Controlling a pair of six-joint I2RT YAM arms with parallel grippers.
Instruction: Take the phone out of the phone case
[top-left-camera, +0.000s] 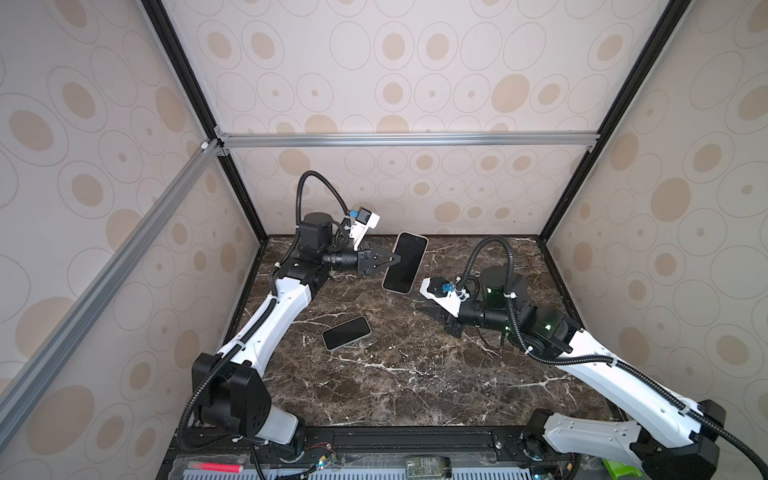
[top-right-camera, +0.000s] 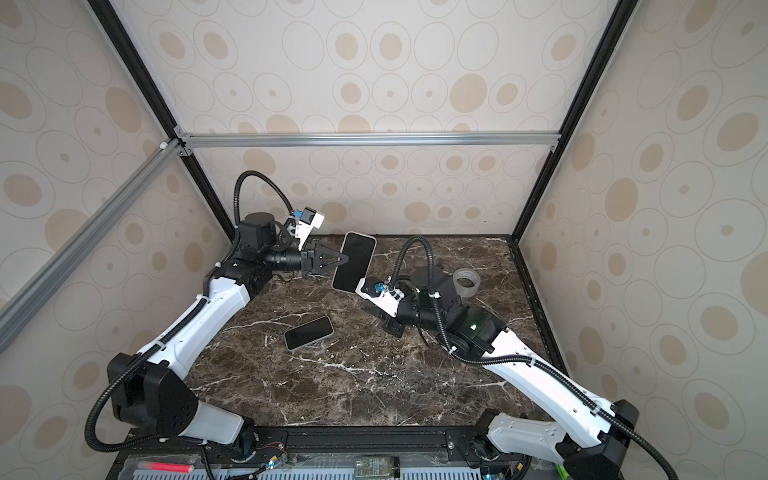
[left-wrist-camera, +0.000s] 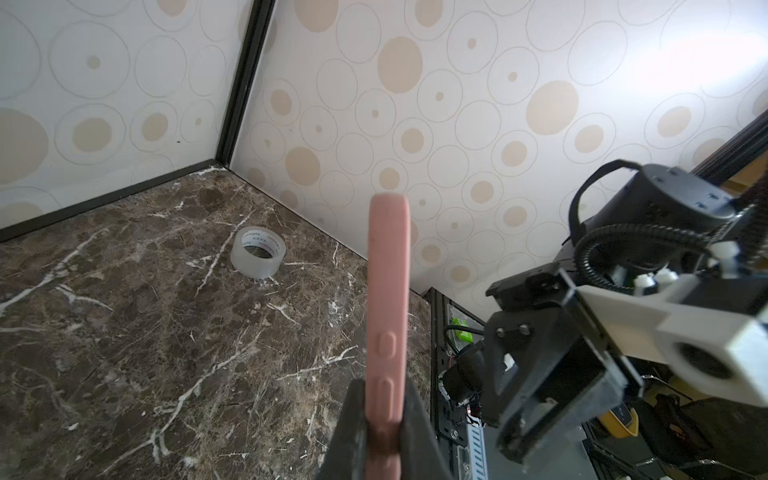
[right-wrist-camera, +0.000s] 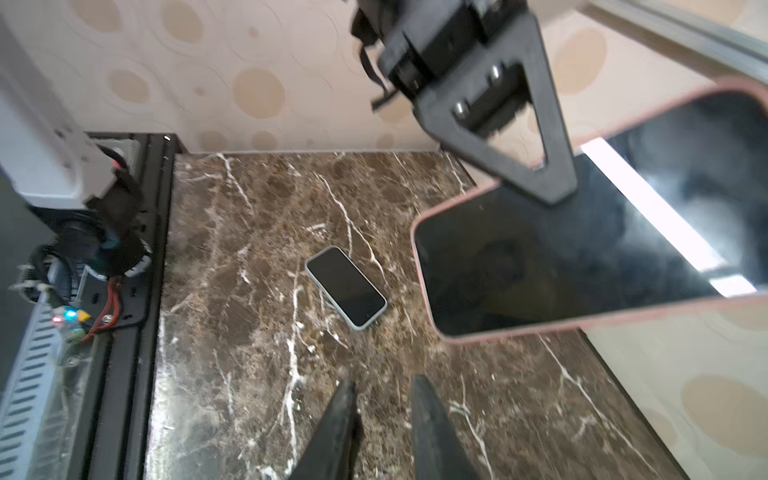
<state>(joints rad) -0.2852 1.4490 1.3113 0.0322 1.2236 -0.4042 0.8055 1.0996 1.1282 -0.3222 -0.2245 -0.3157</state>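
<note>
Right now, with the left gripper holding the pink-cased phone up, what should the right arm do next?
Probably bring the right gripper up to the free end of the pink-cased phone: the left gripper clamps its side edge in mid-air, and the right jaws stand slightly apart, empty.

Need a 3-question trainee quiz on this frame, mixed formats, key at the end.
1. The left hand is: A) shut on the pink-cased phone B) open and empty C) out of view.
2. True or false: the right hand is empty.
3. Fill in: the other phone lies flat on the ___.
Key: 1 A; 2 true; 3 table.
</note>
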